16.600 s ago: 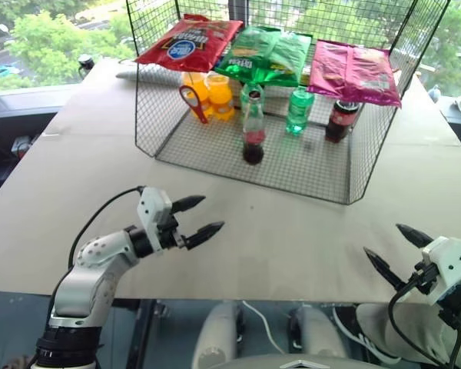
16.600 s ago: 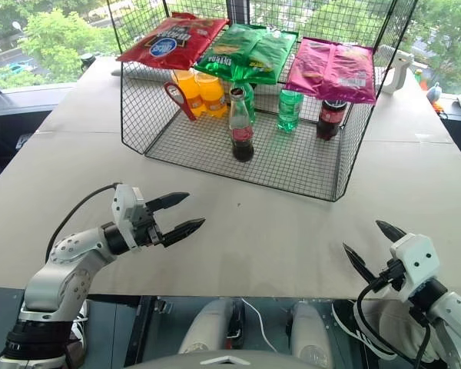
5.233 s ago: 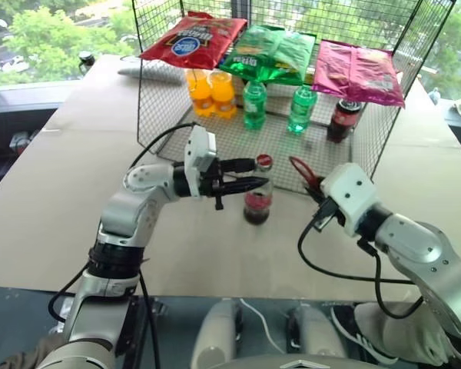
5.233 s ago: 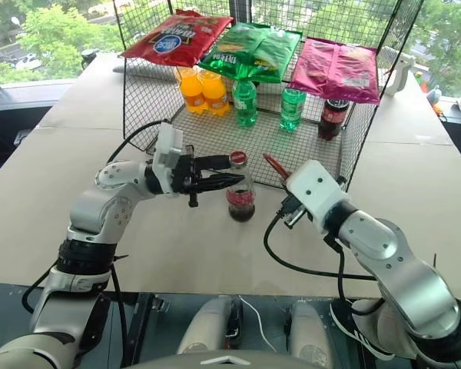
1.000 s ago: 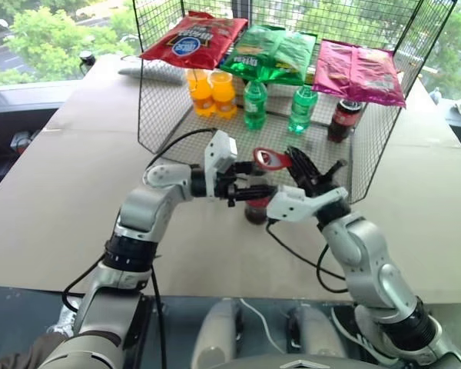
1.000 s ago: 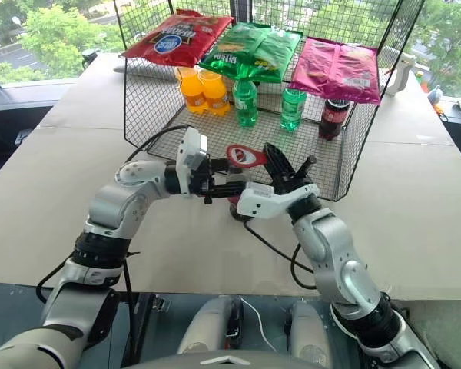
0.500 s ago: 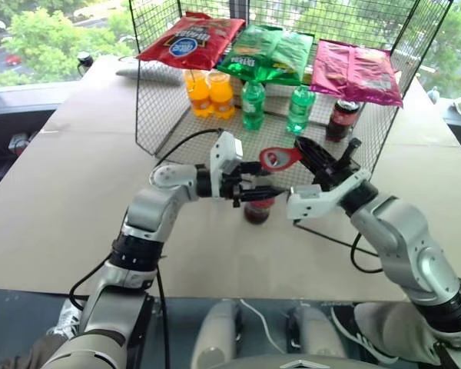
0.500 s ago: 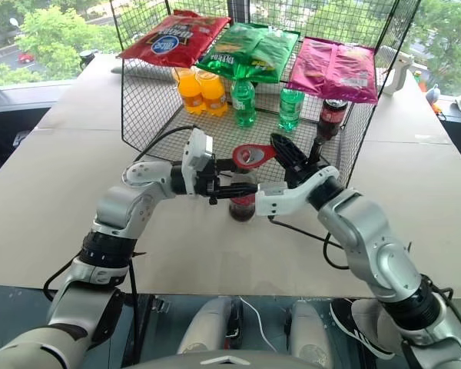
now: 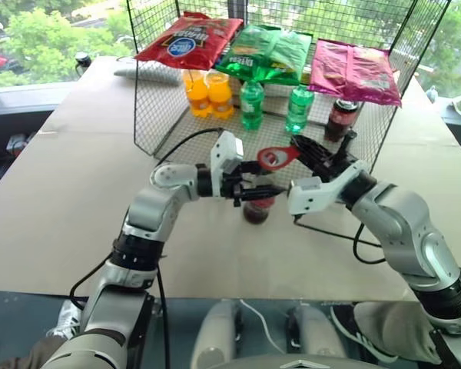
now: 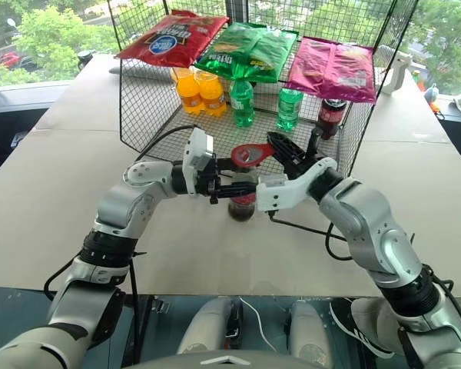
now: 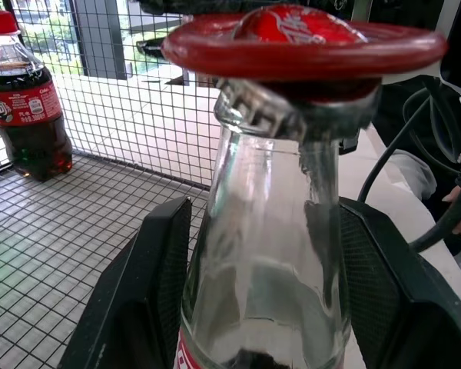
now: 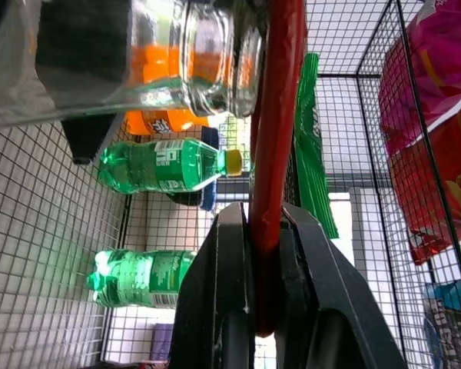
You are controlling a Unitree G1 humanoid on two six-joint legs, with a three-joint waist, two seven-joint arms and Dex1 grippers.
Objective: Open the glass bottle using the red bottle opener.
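Note:
The glass bottle (image 9: pixel 255 209), with dark cola and a red label, stands upright at the front of the wire basket (image 9: pixel 150 115). My left gripper (image 9: pixel 253 190) is shut on the bottle; its black fingers (image 11: pixel 150 284) press both sides of the clear neck (image 11: pixel 265 231). The ring head of the red bottle opener (image 9: pixel 274 157) lies over the bottle's red cap (image 11: pixel 292 21). From the right, my right gripper (image 9: pixel 310 154) is shut on the opener's handle (image 12: pixel 273 154), which is held nearly level.
The basket carries a red (image 9: pixel 188 40), a green (image 9: pixel 265 52) and a pink (image 9: pixel 353 71) snack bag on top. Inside stand orange bottles (image 9: pixel 207 94), green bottles (image 9: pixel 252 104) and a dark cola bottle (image 9: pixel 339 119). The beige table (image 9: pixel 69 184) spreads around it.
My right arm has reached in toward the bottle, lifting and turning its gripper. The opener is now over the cap. The left gripper has moved in and up and closed on the bottle.

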